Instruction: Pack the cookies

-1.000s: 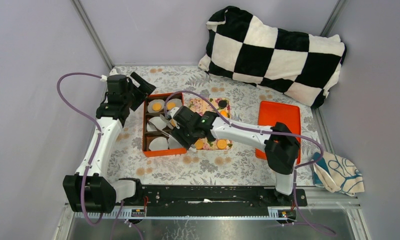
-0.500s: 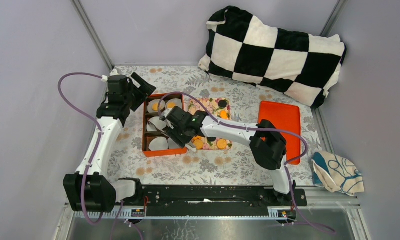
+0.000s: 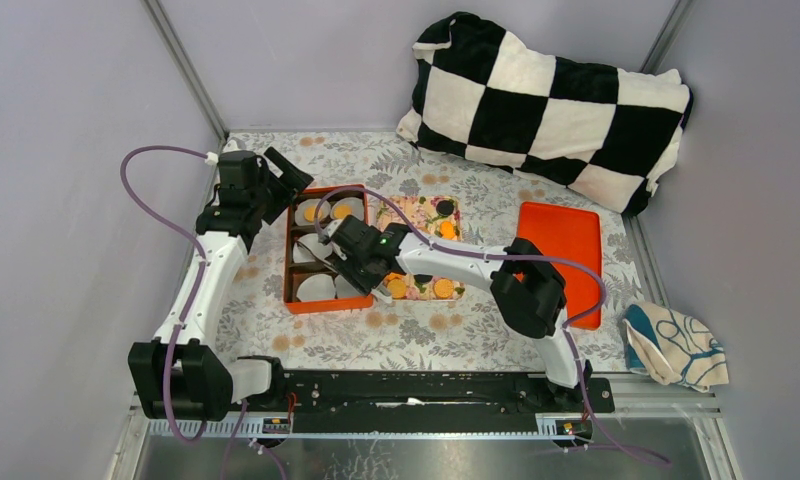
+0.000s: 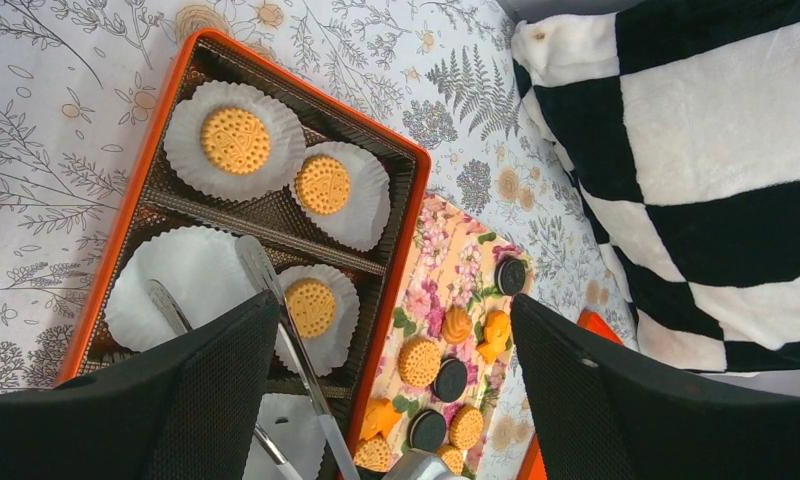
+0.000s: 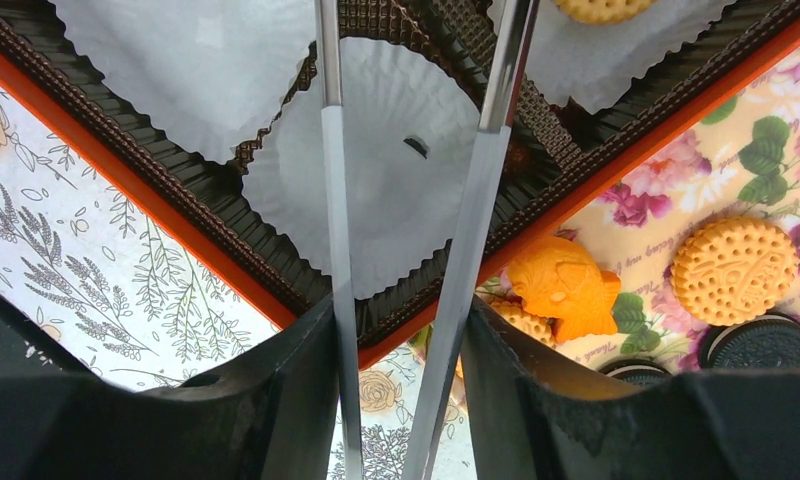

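The cookies lie in two places. Three tan round ones [image 4: 235, 140] sit in white paper cups in the orange box [image 3: 321, 303]. Several tan and black ones [image 4: 419, 361] rest on the floral tray [image 3: 417, 209]. My right gripper [image 5: 401, 400] is shut on metal tongs [image 5: 471, 250], whose tips reach over an empty paper cup [image 5: 376, 190] in the box with nothing between them. In the top view the right gripper [image 3: 352, 262] hovers at the box's right edge. My left gripper [image 4: 396, 400] hangs open above the box's far left corner, holding nothing.
A black-and-white checkered pillow [image 3: 546, 100] fills the back right. An orange lid [image 3: 561, 240] lies flat right of the tray. A patterned cloth [image 3: 676, 345] sits at the right edge. Grey walls close in both sides.
My right arm has swung left, carrying the tongs from the tray edge further over the box, and the tong arms have come closer together. The left arm has stayed put.
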`<state>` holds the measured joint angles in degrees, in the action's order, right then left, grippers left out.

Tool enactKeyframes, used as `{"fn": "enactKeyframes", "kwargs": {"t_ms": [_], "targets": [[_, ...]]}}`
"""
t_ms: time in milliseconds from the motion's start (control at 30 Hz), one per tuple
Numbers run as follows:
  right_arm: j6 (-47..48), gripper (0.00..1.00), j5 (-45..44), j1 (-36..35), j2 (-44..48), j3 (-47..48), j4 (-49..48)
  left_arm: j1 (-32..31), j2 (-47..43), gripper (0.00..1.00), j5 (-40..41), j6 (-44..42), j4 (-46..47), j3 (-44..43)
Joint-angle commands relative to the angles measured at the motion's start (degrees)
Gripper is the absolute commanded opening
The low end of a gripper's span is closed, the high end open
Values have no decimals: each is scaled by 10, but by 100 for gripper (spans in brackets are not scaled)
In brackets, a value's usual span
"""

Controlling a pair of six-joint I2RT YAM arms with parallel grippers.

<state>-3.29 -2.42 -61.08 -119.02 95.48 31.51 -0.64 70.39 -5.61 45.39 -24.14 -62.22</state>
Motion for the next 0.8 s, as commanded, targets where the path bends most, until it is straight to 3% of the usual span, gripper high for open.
{"fn": "enactKeyframes", "kwargs": {"t_ms": [0,233,600,767], "targets": [[3,49,8,-6,-11,26,16,4,4,90,-4,-13,19,7],[1,29,-18,-6,5,40,27,4,1,90,-1,-15,17,8],[-4,29,-42,-8,117,40,15,4,-4,90,6,-18,11,0],[-5,30,-95,-8,170,12,25,5,-3,90,5,-17,12,0]]}}
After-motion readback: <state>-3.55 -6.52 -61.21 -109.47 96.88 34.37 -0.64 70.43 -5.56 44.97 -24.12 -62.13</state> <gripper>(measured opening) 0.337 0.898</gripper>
